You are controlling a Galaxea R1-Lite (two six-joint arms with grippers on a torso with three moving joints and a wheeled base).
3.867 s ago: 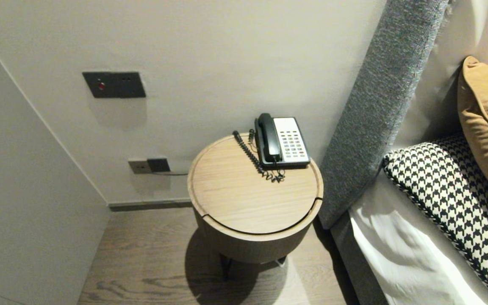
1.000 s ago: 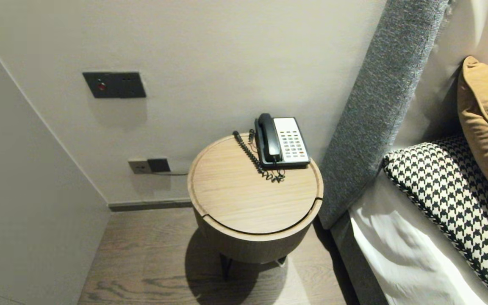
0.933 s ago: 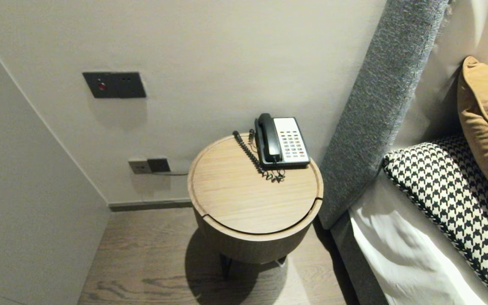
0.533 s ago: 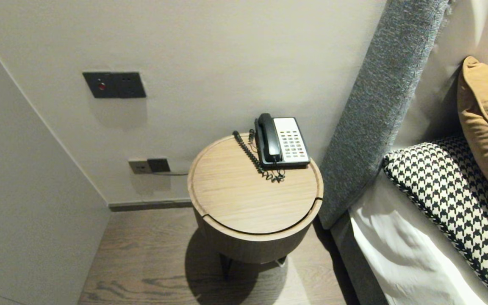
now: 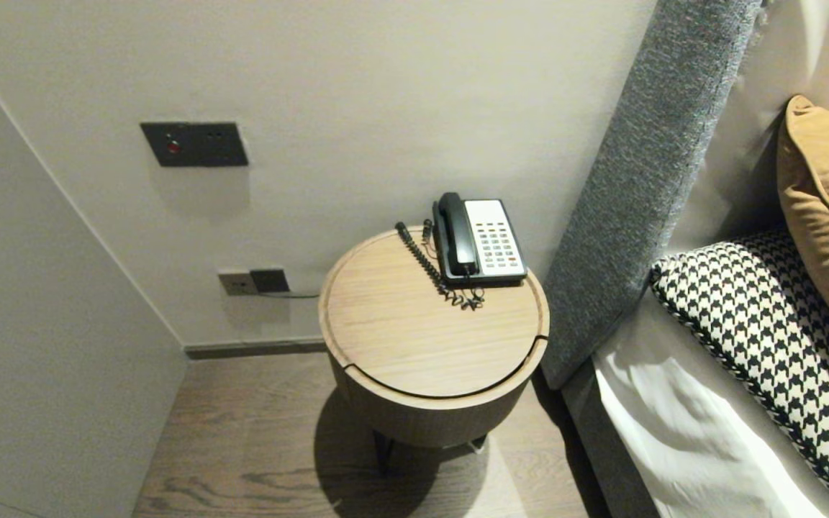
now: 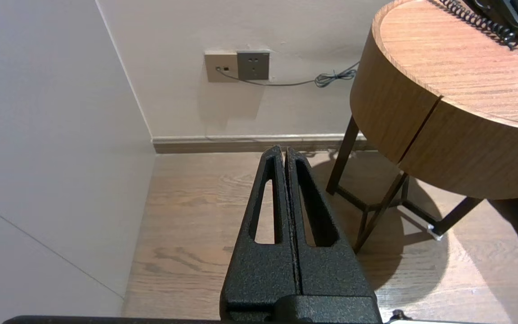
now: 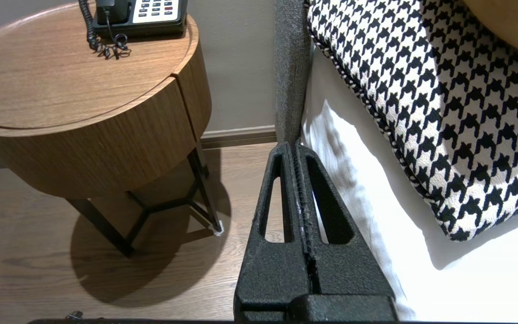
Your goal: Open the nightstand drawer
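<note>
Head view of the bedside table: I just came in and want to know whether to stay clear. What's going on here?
Nothing is being handled. The left gripper hangs shut and empty above the floor beside the round table. The right gripper, also shut and empty, hangs low between the table and the bed. The telephone sits at the table's back edge with its handset on the cradle, untouched.

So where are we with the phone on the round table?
Nothing looks done: the black handset lies on the black-and-white corded telephone at the back of the round wooden bedside table. In hand: nothing; left tool and right tool hang shut and empty, short of the table. The whole reach to it is left.
</note>
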